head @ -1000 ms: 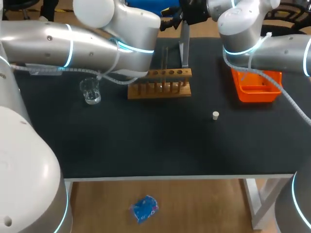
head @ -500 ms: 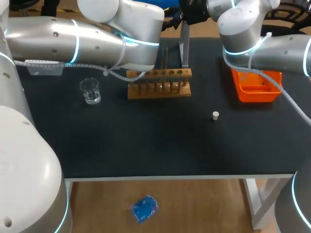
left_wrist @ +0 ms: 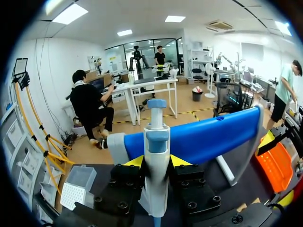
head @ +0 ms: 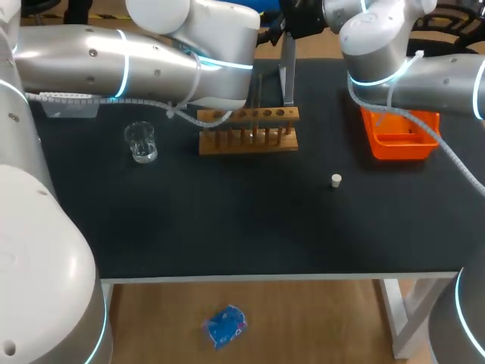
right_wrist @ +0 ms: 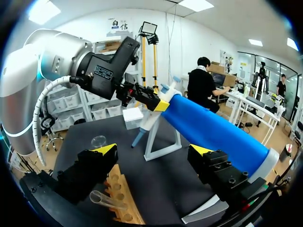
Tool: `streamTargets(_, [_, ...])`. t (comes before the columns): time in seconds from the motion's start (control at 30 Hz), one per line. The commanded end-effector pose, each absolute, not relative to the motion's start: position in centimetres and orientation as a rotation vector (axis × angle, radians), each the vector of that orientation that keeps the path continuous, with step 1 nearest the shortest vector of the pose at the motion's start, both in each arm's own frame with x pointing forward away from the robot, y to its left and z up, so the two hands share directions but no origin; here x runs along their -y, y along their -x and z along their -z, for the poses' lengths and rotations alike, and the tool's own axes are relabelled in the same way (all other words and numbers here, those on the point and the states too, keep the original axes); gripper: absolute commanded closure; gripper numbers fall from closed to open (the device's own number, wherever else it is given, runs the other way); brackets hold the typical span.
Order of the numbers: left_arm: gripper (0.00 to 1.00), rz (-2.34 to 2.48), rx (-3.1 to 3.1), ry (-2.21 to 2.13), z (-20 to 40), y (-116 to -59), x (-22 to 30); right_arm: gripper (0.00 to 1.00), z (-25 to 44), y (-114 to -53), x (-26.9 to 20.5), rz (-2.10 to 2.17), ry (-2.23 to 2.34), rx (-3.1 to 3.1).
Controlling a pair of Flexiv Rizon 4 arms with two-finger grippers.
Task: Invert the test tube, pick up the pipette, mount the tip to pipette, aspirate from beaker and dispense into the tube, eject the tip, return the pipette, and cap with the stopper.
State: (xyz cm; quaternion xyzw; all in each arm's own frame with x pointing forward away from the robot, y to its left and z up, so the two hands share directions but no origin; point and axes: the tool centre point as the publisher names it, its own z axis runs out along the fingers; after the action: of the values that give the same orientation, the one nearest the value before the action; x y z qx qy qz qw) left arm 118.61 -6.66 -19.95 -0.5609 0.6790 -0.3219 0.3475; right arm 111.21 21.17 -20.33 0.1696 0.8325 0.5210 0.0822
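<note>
Grip comes first: the left gripper [left_wrist: 156, 161] is clamped on the pipette [left_wrist: 156, 137], holding it at a slant behind the wooden rack [head: 248, 129] beside the grey stand [head: 288, 76]. This leaves its lower end free for a tip. The right gripper [right_wrist: 154, 151] hangs spread wide and empty above the rack, probably standing by. The test tube [right_wrist: 106, 201] stands in the rack. The beaker [head: 141, 142] and tip box [head: 72, 110] sit to the rack's left, while the stopper [head: 336, 180] waits in front of it, to the right.
</note>
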Motion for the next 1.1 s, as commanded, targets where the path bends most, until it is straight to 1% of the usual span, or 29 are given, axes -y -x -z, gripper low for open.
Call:
streamTargets(0.03, [1.0, 0.825, -1.769, 1.464, 20.1, -118.84, 6.85, 0.0, 20.26, -111.23, -21.09, -1.555, -0.506, -2.491])
streamTargets(0.33, [1.0, 0.81, -1.774, 1.48, 20.5, -118.91, 7.05, 0.0, 20.26, -111.23, -21.09, -1.555, -0.506, -2.491])
streamTargets(0.4, [0.84, 0.809, -1.775, 1.483, 20.54, -118.91, 7.11, 0.0, 20.26, -111.23, -21.09, -1.555, -0.506, -2.491])
streamTargets(0.43, [0.78, 0.81, -1.776, 1.484, 20.59, -118.92, 7.16, 0.0, 20.26, -111.23, -21.09, -1.555, -0.506, -2.491])
streamTargets(0.5, [0.79, 0.811, -1.777, 1.486, 20.65, -118.92, 7.21, 0.0, 20.26, -111.23, -21.09, -1.555, -0.506, -2.491])
streamTargets(0.6, [0.75, 0.811, -1.779, 1.487, 20.71, -118.93, 7.3, 0.0, 20.26, -111.23, -21.09, -1.555, -0.506, -2.491])
streamTargets(0.7, [0.73, 0.81, -1.781, 1.488, 20.73, -118.93, 7.37, 0.0, 20.26, -111.23, -21.09, -1.555, -0.506, -2.491])
streamTargets(0.9, [0.67, 0.808, -1.788, 1.49, 20.87, -118.81, 7.55, 0.0, 20.26, -111.23, -21.09, -1.555, -0.506, -2.491])
streamTargets(1.07, [0.65, 0.805, -1.794, 1.497, 21.06, -118.69, 7.58, 0.0, 20.26, -111.23, -21.09, -1.555, -0.506, -2.491])
streamTargets(1.1, [0.63, 0.805, -1.795, 1.498, 21.07, -118.69, 7.58, 0.0, 20.26, -111.23, -21.09, -1.555, -0.506, -2.491])
